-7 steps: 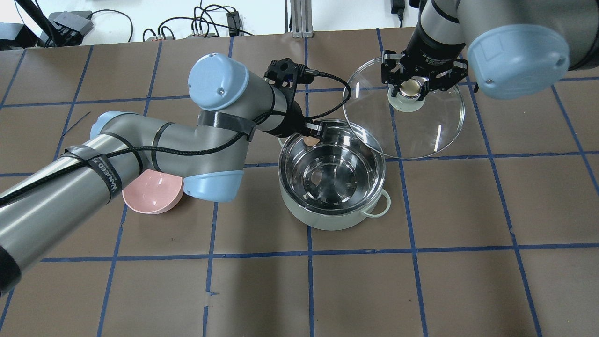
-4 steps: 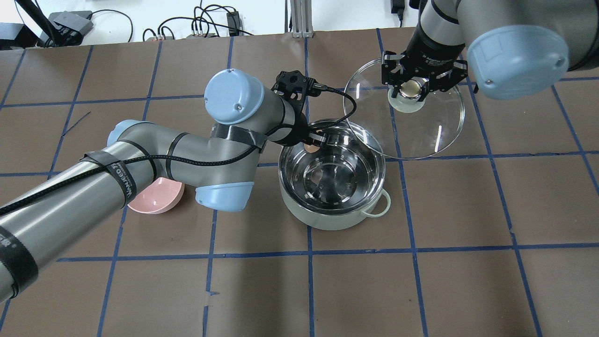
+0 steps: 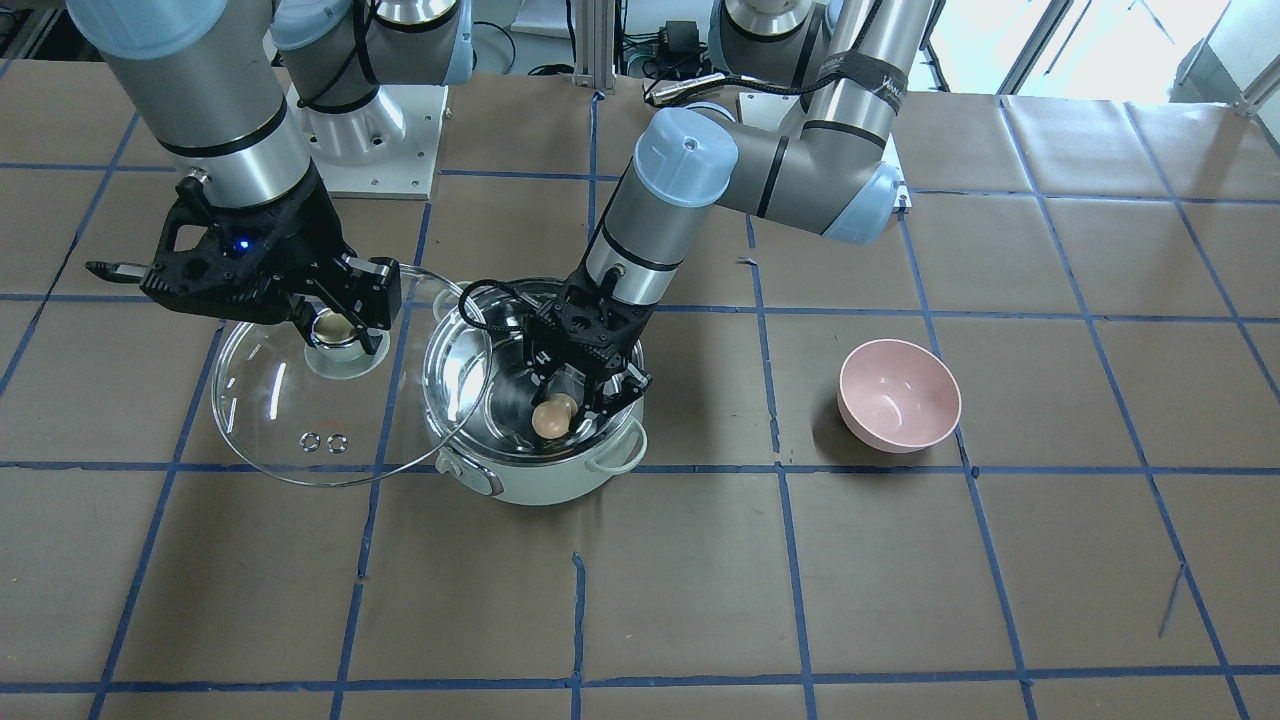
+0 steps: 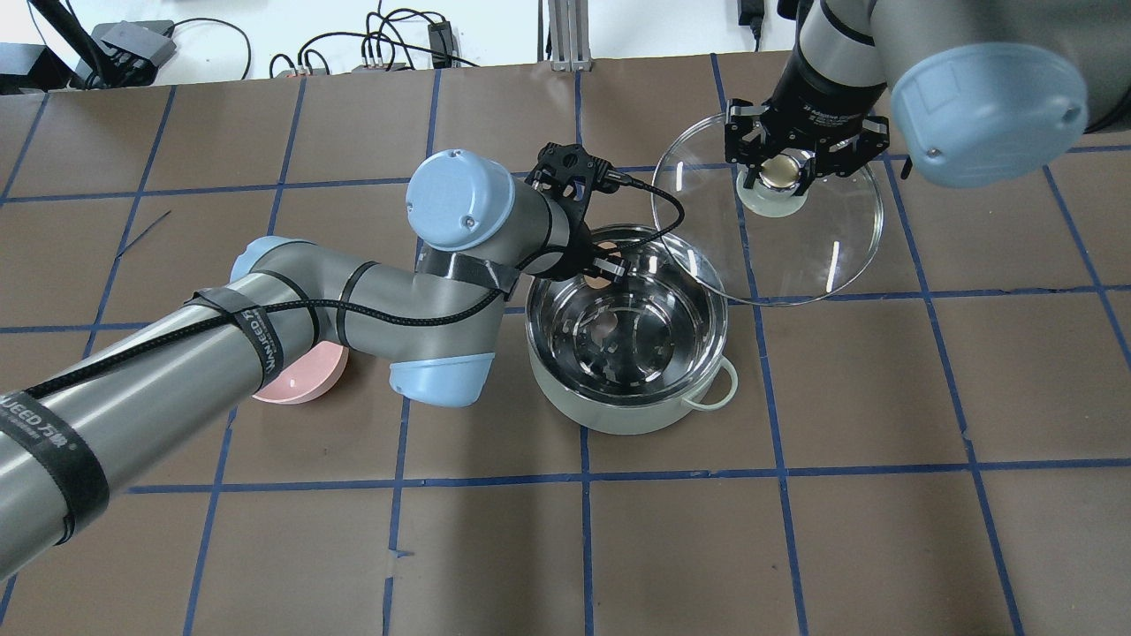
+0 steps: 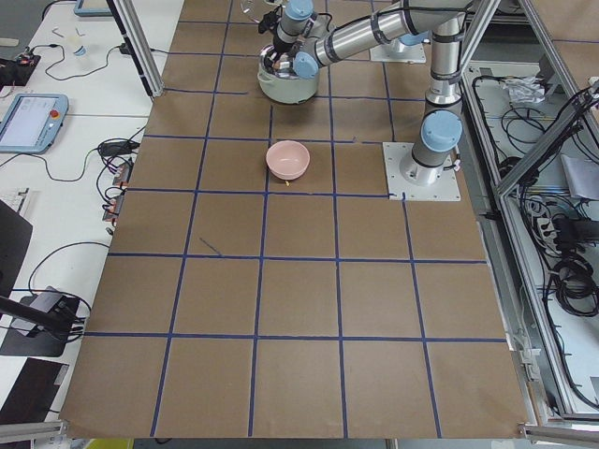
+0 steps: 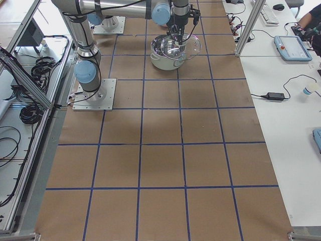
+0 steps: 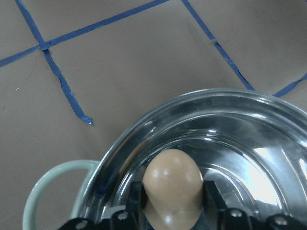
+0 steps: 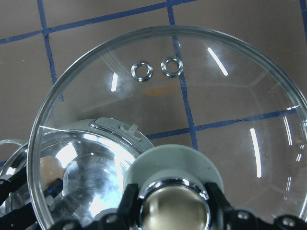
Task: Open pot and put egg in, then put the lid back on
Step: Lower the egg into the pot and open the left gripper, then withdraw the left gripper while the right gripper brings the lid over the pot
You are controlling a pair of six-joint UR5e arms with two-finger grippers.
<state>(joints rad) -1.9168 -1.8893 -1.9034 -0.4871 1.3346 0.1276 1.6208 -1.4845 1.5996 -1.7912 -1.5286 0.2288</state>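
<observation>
The pale green pot point(image 4: 618, 415) stands open at mid-table and its steel inside is bare; it also shows in the front view point(image 3: 530, 482). My left gripper point(image 4: 601, 272) is shut on the tan egg point(image 3: 552, 416) and holds it inside the pot's rim, on the far side, above the bottom. The left wrist view shows the egg point(image 7: 172, 184) between the fingers over the steel interior. My right gripper point(image 4: 782, 172) is shut on the knob of the glass lid point(image 4: 795, 256) and holds it tilted in the air to the right of the pot. The lid point(image 8: 192, 105) overlaps the pot's rim.
A pink bowl point(image 3: 898, 395) stands on the table on my left side, partly under the left arm in the overhead view point(image 4: 300, 380). Brown paper with blue tape lines covers the table. Cables lie beyond the far edge.
My left arm has moved down, lowering the egg into the pot. The right gripper with the lid has shifted slightly right.
</observation>
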